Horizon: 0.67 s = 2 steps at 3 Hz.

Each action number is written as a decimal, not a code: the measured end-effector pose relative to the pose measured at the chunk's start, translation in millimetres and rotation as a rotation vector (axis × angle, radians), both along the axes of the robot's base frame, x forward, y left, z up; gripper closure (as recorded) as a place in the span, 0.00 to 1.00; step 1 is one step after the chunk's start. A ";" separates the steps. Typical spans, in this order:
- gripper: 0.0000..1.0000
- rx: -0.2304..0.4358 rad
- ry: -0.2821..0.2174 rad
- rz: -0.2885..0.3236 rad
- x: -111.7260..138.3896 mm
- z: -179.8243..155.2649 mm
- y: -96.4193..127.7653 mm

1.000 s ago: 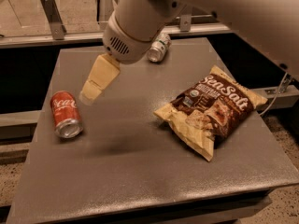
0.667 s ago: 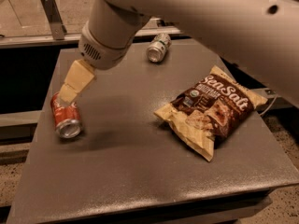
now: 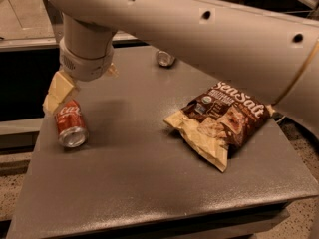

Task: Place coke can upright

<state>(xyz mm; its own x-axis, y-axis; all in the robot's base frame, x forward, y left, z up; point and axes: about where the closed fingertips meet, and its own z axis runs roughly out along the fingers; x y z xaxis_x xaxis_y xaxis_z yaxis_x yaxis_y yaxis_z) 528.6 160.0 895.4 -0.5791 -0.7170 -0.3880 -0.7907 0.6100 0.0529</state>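
One claw | at coke can, far end | can lying sideways

Lab-like room: grey table, speckled floor

The coke can is small and red, with white cursive letters on its side and silver ends; it is not upright, it lies on its side on the grey table, well apart from the chip bag, to the left of it; its one silver end looks toward the camera, a little lower than the bag; the gripper is at the can's far end, further left from the bag.
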 end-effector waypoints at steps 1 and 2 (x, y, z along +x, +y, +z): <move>0.00 -0.049 0.048 -0.076 -2.3 -15.1 11.4; 0.00 -0.089 0.076 -0.127 -5.3 -24.8 26.5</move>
<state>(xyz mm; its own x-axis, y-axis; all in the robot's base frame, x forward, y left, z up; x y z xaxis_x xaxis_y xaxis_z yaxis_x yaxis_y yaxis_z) 523.3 186.5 870.6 -0.6926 -0.6654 -0.2783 -0.7025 0.7099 0.0508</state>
